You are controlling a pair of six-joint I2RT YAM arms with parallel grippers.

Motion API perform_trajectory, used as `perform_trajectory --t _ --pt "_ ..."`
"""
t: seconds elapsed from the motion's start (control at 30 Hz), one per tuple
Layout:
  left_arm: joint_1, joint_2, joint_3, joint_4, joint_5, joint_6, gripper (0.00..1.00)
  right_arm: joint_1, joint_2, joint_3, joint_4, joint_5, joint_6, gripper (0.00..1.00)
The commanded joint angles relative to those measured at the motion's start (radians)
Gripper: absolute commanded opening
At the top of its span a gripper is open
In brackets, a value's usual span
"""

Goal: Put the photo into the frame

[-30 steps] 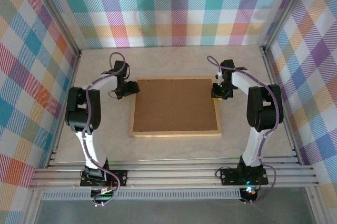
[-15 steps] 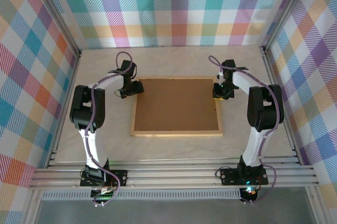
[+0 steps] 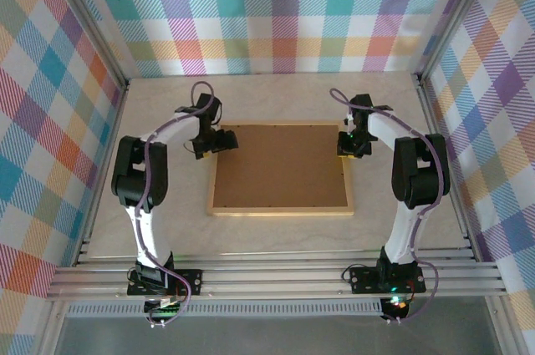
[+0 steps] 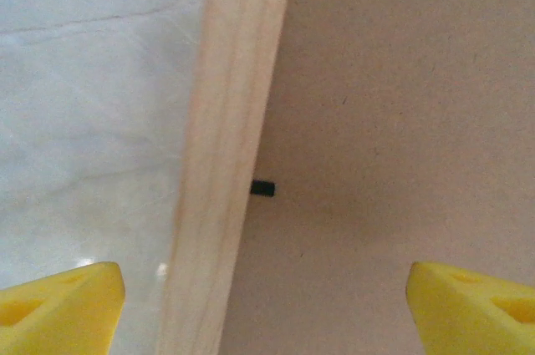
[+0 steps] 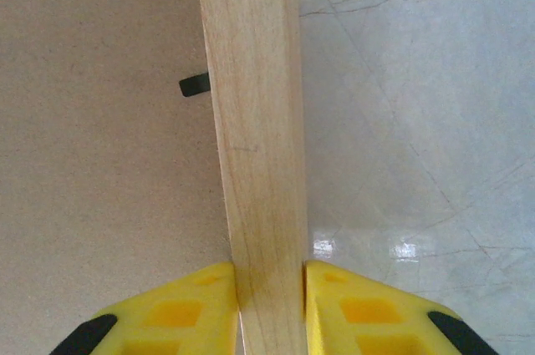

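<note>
Currently the frame (image 3: 278,210) lies back-up on the table (image 3: 167,196), brown backing board (image 3: 280,167) showing. Right gripper (image 5: 269,288) pinches its right rail; left gripper (image 4: 267,288) stands spread wide, straddling the left rail without contact

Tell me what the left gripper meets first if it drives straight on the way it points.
Probably the frame: the left gripper points down, open jaws straddling its left wooden rail, one fingertip over the table, the other over the backing board. Height above it is unclear.
</note>
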Motion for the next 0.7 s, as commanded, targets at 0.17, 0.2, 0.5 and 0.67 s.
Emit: perform_trajectory --t 0.17,0.2,0.5,0.67 --pt "0.106 -0.257 -0.135 0.014 0.049 -0.035 0.9 0.007 0.005 0.045 -0.036 0.005 0.017 0.27" --pt "0.113 -0.279 -0.161 0.014 0.046 -0.035 0.9 0.008 0.004 0.045 -0.035 0.005 0.017 0.27" --pt "0.127 -0.424 -0.347 -0.044 0.044 -0.024 0.9 0.007 0.0 0.043 -0.037 0.009 0.015 0.27" --pt "0.126 -0.477 -0.455 -0.046 0.07 -0.042 0.9 0.009 0.004 0.039 -0.035 0.002 0.018 0.27"
